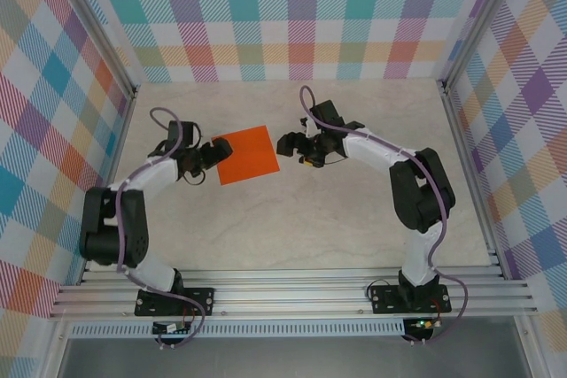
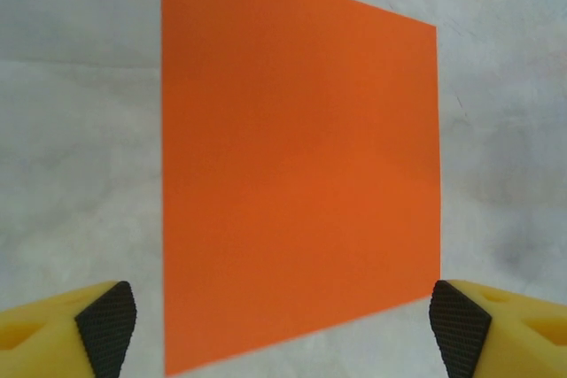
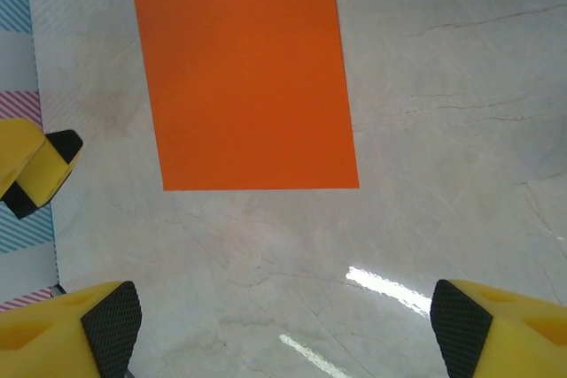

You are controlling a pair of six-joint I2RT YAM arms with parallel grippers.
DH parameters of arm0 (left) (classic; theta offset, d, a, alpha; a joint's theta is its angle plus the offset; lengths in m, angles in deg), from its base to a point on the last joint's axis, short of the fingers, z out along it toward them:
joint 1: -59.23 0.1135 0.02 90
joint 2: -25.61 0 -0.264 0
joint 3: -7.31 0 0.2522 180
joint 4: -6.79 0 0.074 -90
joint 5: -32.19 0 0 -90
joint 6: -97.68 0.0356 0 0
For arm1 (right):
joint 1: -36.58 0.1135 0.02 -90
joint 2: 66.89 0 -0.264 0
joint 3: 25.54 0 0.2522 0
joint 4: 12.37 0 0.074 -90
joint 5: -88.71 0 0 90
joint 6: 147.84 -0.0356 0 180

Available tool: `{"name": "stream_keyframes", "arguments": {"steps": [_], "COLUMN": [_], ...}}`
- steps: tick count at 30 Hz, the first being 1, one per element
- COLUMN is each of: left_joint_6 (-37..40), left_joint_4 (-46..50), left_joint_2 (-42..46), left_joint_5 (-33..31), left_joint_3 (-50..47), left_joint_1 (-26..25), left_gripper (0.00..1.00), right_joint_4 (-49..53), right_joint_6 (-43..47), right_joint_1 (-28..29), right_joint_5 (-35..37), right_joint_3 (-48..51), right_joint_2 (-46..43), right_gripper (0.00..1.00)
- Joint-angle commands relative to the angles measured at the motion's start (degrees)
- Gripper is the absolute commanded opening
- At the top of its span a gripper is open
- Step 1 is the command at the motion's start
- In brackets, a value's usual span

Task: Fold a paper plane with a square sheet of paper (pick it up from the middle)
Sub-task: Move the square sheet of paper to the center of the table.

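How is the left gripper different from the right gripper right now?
The left gripper sits right at the orange paper's edge; the right gripper stands apart, with bare table between it and the paper. In the wrist views, the paper nearly fills the gap between the left gripper's jaws but lies farther ahead of the right gripper's. Both are open and hold nothing.

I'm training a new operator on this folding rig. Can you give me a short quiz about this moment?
1. True or false: the square sheet of paper lies unfolded on the table.
2. Which is nearer the sheet: A) left gripper or B) right gripper?
3. Fill in: both grippers' jaws stand ____, holding nothing.
Key: 1 true; 2 A; 3 open.
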Motion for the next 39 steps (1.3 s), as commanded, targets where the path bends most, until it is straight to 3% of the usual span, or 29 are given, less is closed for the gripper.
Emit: {"name": "stream_keyframes", "arguments": {"steps": [1,8,15,24,32,39], "left_joint_6": [0.80,2.59,3.52,1.22,-7.35,-11.01], "left_joint_4": [6.36,12.76,14.46,11.25,3.46,3.68], "left_joint_2": [-6.96,-19.96,-23.20,-20.11,-16.89,-4.69], "left_joint_5": [1.98,3.32,3.06,3.59,1.99,-10.54], "left_joint_3": [7.54,19.79,20.63,13.42,8.88,4.69], "left_joint_1": [-1.67,-4.99,-8.70,-17.78,-29.33,-30.94], "left_gripper": [0.85,0.76,0.75,0.74,0.74,0.76], "right_joint_4": [1.85,2.73,3.60,5.26,5.38,-0.30], "right_joint_6": [-2.22,-1.40,-0.13,0.41,1.10,-1.75], "right_joint_1": [-0.09,-0.14,-1.18,-5.23,-8.00,-7.79], "right_joint_5": [2.83,4.74,7.35,10.57,9.51,-1.15], "right_joint_3": [-1.78,0.31,5.76,15.99,25.44,28.35], "right_joint_2": [-0.16,-2.08,-7.18,-15.99,-26.68,-27.22], "right_gripper": [0.89,0.89,0.90,0.91,0.90,0.73]}}
